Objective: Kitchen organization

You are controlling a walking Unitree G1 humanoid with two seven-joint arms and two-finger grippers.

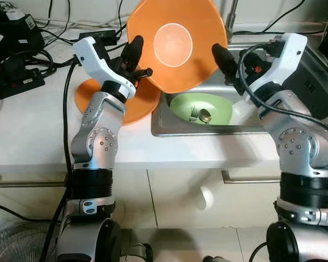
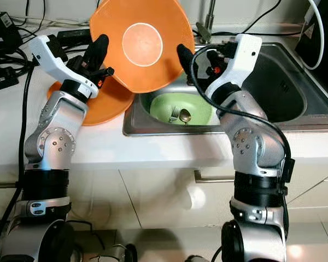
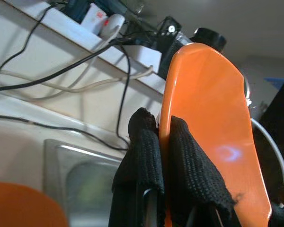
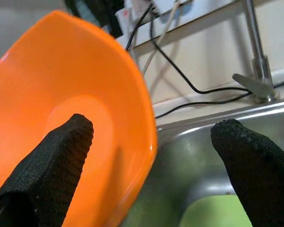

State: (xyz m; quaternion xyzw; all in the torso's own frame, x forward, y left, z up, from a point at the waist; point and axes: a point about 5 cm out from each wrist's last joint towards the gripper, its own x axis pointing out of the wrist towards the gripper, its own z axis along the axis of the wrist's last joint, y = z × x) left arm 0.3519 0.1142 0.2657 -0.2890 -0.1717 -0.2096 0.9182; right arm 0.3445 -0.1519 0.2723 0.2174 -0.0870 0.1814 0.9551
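Observation:
An orange bowl (image 1: 177,43) is held up tilted over the sink's left edge, its inside facing me. My left gripper (image 1: 134,53) is shut on the bowl's left rim, which shows pinched between the fingers (image 3: 180,142) in the left wrist view. My right gripper (image 4: 154,127) is open at the bowl's right rim; one finger (image 4: 61,151) is over the bowl's inside, the other over the sink. A second orange dish (image 1: 134,106) lies on the counter left of the sink. A green bowl (image 1: 218,109) with a fork and spoon (image 1: 199,115) sits in the sink.
The steel sink (image 1: 208,130) is set in a white counter, with the faucet (image 1: 231,16) behind it. Power strips and black cables (image 1: 16,71) crowd the counter's back left. Cabinet fronts with a handle (image 1: 246,177) are below.

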